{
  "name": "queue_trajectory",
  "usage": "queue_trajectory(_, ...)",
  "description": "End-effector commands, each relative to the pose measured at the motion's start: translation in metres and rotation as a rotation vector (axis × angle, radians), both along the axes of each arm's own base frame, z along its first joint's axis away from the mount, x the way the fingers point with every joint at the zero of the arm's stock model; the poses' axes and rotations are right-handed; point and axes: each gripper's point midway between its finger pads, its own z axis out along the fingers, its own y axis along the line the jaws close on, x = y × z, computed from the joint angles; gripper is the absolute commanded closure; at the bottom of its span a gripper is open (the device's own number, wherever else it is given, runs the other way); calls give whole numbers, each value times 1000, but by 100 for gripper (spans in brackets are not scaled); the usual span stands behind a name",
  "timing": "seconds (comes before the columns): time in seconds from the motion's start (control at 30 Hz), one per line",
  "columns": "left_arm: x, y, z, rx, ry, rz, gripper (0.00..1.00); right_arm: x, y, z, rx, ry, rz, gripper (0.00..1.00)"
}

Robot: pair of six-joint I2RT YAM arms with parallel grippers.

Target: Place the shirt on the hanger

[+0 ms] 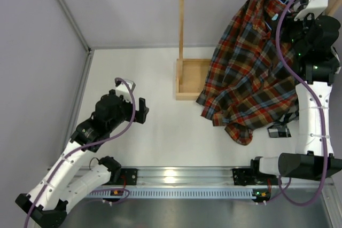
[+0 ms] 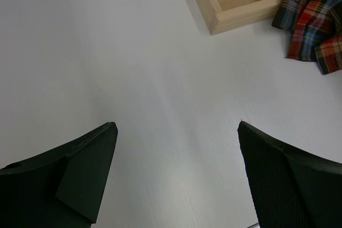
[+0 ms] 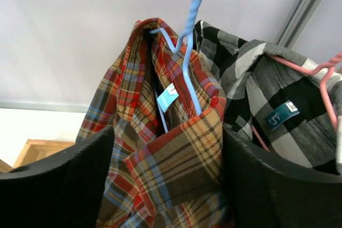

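Right wrist: shirt [image 3: 160, 158] hangs vertically, hanger [image 3: 185, 73] hook upward; left claw [image 2: 177, 124], right claw [image 3: 168, 129] gape empty

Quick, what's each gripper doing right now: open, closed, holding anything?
Left gripper: open, holding nothing, above bare table.
Right gripper: open, fingers either side of the shirt collar.

The left arm [image 1: 69, 158] reaches out over the table, elbow bent, wrist tipped downward. The left gripper [image 1: 134, 97] has its jaws spread wide, with its fingers [image 2: 80, 174] far apart in the wrist view. The right arm [image 1: 310, 110] stretches far forward and upward, and the right gripper [image 3: 168, 185] is parted as well — jaws wide.
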Motion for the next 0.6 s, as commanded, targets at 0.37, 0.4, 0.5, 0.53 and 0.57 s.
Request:
queue_trajectory(0.37, 31, 71, 18, -19, -86, 416, 2, -96, -19, -1, 210, -12, -209, 0)
queue_trajectory(0.4, 32, 80, 22, -17, -103, 466, 2, -113, -9, -9, 214, -13, -172, 0)
queue_trajectory(0.5, 30, 98, 30, -32, -138, 562, 2, -147, 23, -31, 215, -7, -46, 1)
queue_trajectory(0.53, 29, 103, 32, -31, -147, 588, 2, -156, 29, -37, 216, -5, -23, 0)
queue_trajectory(0.57, 26, 111, 36, -27, -167, 623, 2, -171, 42, -51, 209, 16, 29, 0)
